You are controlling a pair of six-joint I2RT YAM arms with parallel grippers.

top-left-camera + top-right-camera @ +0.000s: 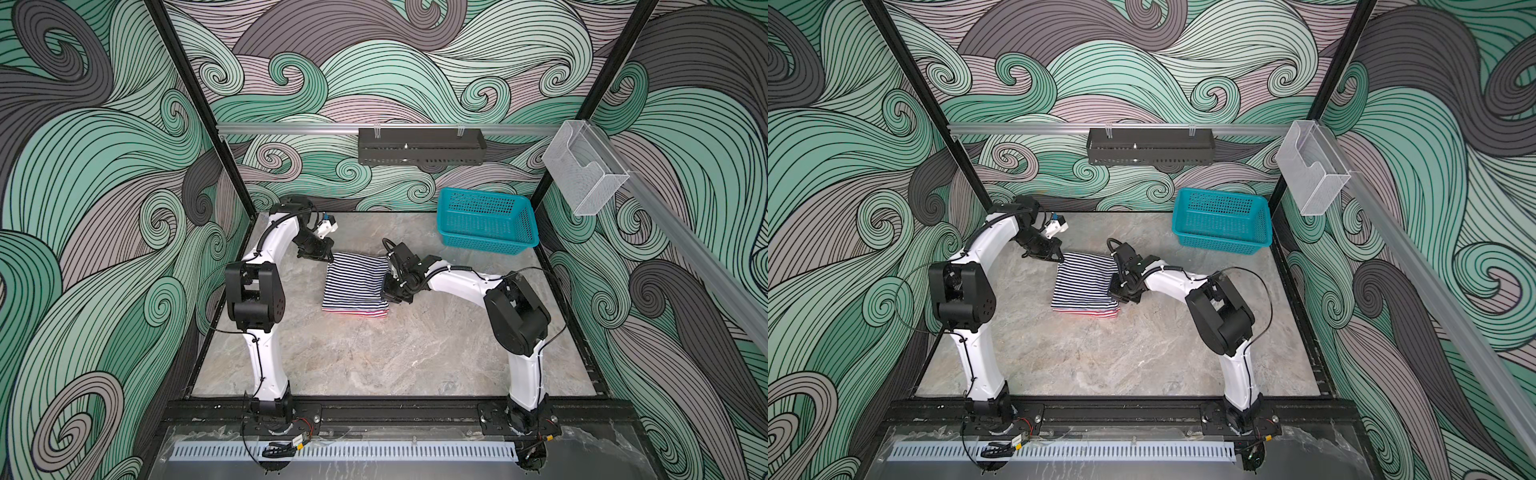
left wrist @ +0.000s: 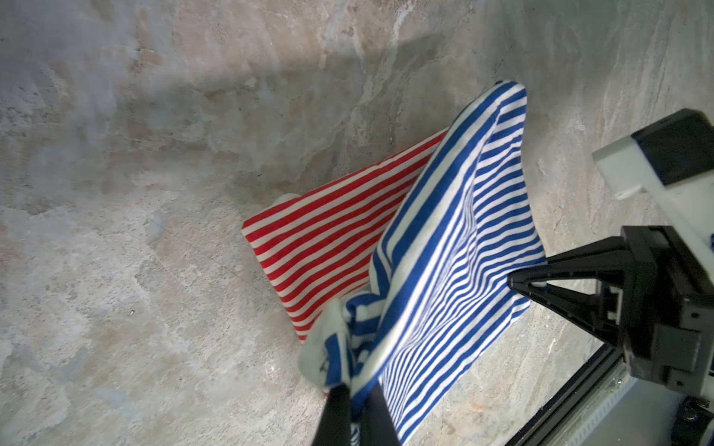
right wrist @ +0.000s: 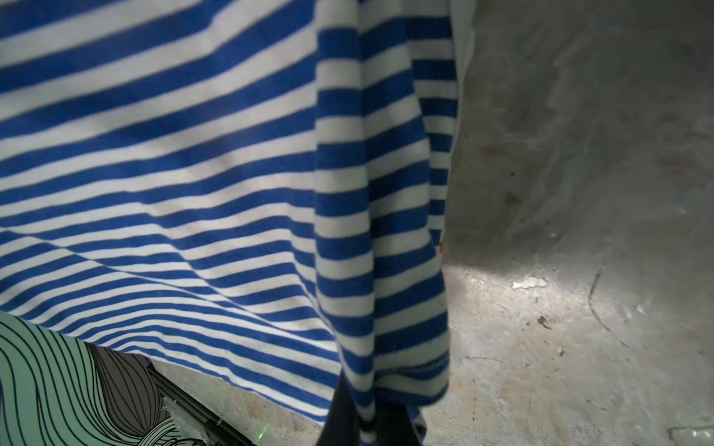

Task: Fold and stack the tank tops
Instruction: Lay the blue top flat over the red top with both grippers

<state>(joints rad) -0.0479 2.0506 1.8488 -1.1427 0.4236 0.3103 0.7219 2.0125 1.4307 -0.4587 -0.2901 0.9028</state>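
marbled counter (image 1: 374, 353), both jaws clenched

folded red-and-white tank top (image 2: 328, 247) flat at mid-counter, showing only a thin red edge in both top views. draped over it and partly lifted: navy-and-white tank top (image 1: 355, 276). left jaws clamped on its far left corner, right jaws clamped on its right edge, cloth slung between them. teal basket (image 1: 486, 220) well apart, at the far right corner.

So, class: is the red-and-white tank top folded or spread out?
Folded. In the left wrist view the red-and-white tank top lies flat as a compact rectangle, partly covered by the navy-and-white tank top.
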